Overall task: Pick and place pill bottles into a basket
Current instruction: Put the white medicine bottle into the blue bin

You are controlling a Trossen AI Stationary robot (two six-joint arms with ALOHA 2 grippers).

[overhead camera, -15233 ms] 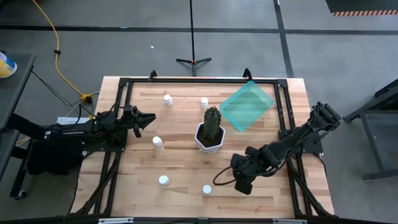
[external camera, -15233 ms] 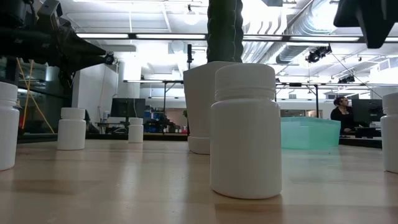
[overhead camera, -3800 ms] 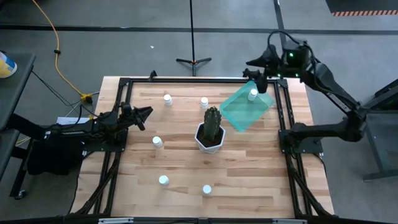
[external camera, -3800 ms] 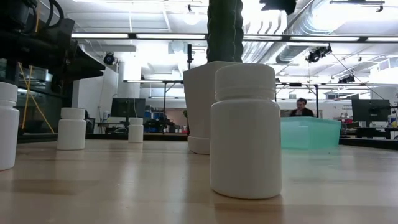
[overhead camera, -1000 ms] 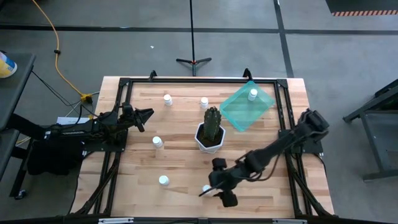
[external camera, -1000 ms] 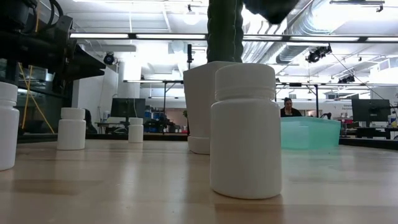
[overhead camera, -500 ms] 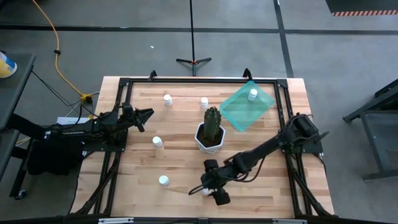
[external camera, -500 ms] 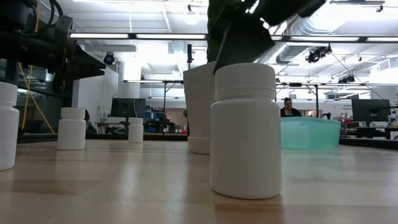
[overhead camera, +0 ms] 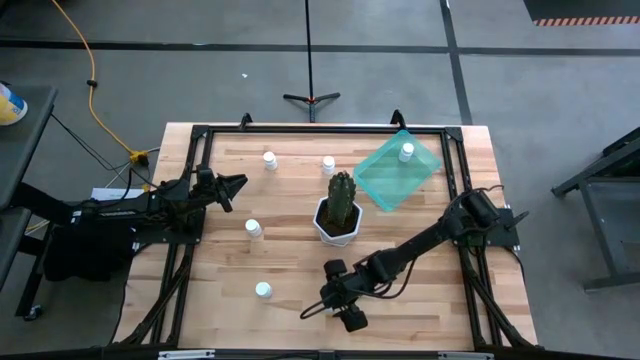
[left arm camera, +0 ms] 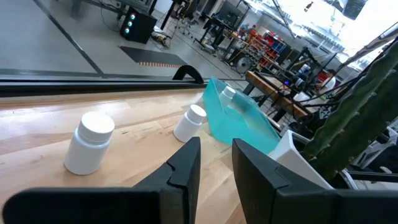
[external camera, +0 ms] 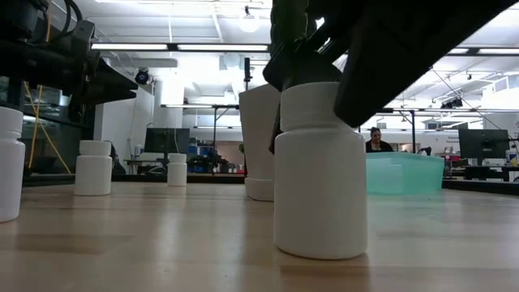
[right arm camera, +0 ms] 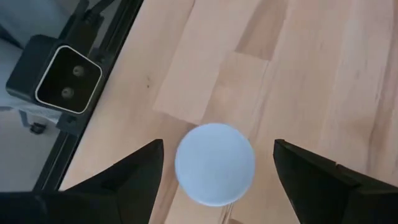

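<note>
My right gripper (overhead camera: 337,302) is open, pointing down over a white pill bottle (right arm camera: 214,163) near the table's front edge. Its fingers stand on either side of the cap without touching it. The low view shows this bottle (external camera: 319,174) upright on its base. Other bottles stand at the far left (overhead camera: 269,159), far middle (overhead camera: 328,164), left (overhead camera: 253,228) and near left (overhead camera: 262,290). One bottle (overhead camera: 406,152) stands in the teal basket (overhead camera: 390,178) at the far right. My left gripper (overhead camera: 233,190) waits open and empty at the table's left edge.
A white faceted pot with a green cactus (overhead camera: 339,215) stands mid-table, just beyond my right gripper. A black metal frame (overhead camera: 300,130) runs round the table's edges. A camera block (right arm camera: 65,78) sits at the near edge. A person (external camera: 375,139) shows in the room behind.
My right gripper has gone toward the table's left edge and down, until its open fingers stand on either side of the near bottle's cap. The bottle has not moved.
</note>
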